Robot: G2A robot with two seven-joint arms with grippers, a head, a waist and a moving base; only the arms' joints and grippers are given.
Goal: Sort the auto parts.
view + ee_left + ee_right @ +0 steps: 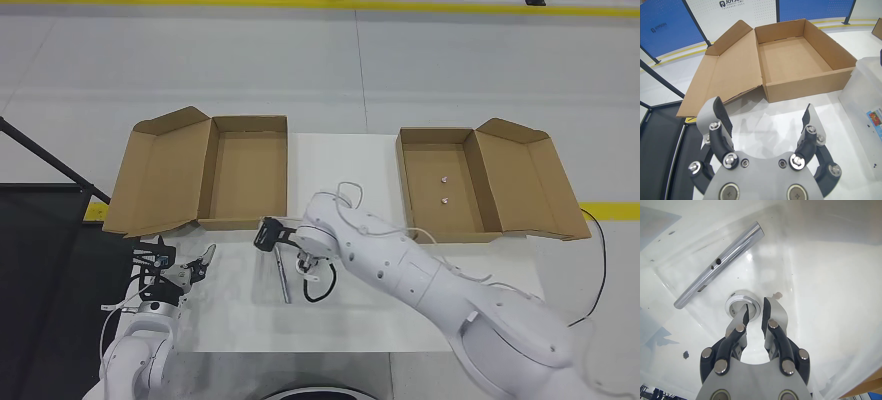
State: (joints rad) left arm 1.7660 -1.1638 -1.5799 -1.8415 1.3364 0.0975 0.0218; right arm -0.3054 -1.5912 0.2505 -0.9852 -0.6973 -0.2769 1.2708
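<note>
**Step in hand:** picking a ring out of the bin.
**Right jaws:** standing partly open and straddling the ring's wall, one jaw inside the bore, the other just outside. They are not yet clamping it.
**Tube**: lying beyond the jaws, apart from the ring.
**Left jaws:** gaping wide and holding nothing, hanging over the bench short of the left box.
**Next, by judgement:** closing squarely on the wall, lifting clear of the bin, then carrying the ring to a box.

Chrome tube lying flat, silver ring beside it, in clear bin
</note>
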